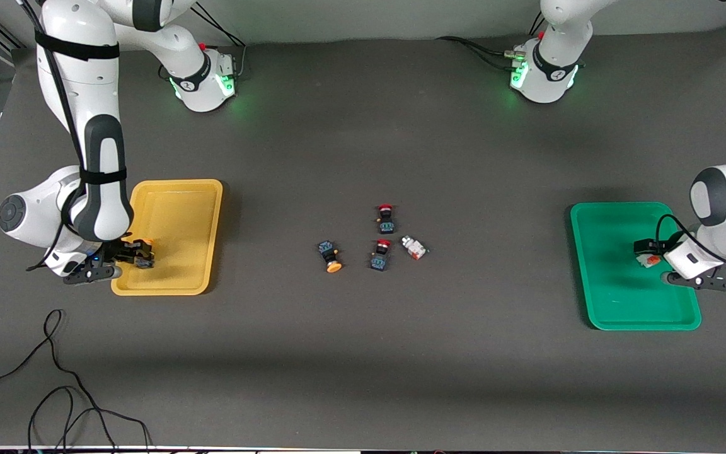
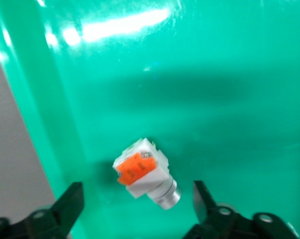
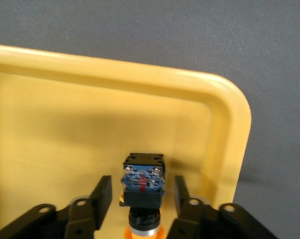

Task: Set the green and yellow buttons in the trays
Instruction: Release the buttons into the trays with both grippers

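A white-grey switch with an orange face [image 2: 142,172] lies in the green tray [image 2: 214,74], between the spread fingers of my left gripper [image 2: 137,206], which do not touch it. In the front view that gripper [image 1: 651,255] is low over the green tray [image 1: 628,302]. A black button with an orange-yellow cap [image 3: 143,186] rests in a corner of the yellow tray [image 3: 65,124], between the fingers of my right gripper [image 3: 142,196], with a gap on each side. That gripper [image 1: 135,255] is low over the yellow tray [image 1: 174,214].
Mid-table lie another orange-capped black button [image 1: 330,256], a white-grey switch [image 1: 413,247] and two red-capped black buttons [image 1: 386,218] [image 1: 380,254]. Loose black cable [image 1: 54,391] lies near the front edge at the right arm's end.
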`<state>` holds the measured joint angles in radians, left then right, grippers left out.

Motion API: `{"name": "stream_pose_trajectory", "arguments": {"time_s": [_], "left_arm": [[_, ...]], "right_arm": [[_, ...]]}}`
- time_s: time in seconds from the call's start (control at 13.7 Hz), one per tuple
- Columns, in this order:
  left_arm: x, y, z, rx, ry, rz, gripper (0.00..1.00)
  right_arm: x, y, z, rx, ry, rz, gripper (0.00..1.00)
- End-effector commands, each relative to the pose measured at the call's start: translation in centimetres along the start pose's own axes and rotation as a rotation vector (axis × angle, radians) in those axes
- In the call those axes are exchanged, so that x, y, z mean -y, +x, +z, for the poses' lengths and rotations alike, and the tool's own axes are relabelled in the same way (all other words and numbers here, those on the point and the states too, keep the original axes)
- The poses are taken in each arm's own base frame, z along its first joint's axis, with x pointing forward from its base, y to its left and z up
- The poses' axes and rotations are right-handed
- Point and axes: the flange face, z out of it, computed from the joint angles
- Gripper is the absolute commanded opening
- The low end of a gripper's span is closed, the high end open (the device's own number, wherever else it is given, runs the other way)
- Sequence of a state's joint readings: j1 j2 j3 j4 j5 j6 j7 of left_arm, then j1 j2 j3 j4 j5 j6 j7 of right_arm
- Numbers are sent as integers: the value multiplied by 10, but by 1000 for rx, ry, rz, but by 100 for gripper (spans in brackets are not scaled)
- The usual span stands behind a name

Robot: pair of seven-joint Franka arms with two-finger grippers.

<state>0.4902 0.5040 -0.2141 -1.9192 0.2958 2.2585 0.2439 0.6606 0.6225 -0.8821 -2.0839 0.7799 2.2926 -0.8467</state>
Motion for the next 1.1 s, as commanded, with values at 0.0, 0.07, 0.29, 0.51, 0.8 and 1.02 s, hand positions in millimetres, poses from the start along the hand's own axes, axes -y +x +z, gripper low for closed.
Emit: {"name": "stream_pose_trajectory", "arguments": {"time_s": [0.0, 0.07, 0.29, 0.51, 0.8, 1.02], "left_arm": [[-17, -7, -79, 51, 14, 8, 100], [-35, -4, -110, 77, -22, 4, 100], [-81, 7, -183, 132, -91, -81, 100], [-175, 24, -217, 142, -64, -199, 100], [-317, 45, -213, 153, -104, -422, 100], [-391, 64, -201, 93, -170, -516, 96]], "right_arm": [[12, 15, -35, 5, 58, 4, 100], [23, 29, -58, 43, 30, -4, 100], [73, 68, -138, 140, -41, 14, 100], [134, 92, -180, 160, -64, 10, 100], [232, 97, -180, 142, -65, -115, 100], [332, 97, -168, 77, -71, -255, 100]]}}
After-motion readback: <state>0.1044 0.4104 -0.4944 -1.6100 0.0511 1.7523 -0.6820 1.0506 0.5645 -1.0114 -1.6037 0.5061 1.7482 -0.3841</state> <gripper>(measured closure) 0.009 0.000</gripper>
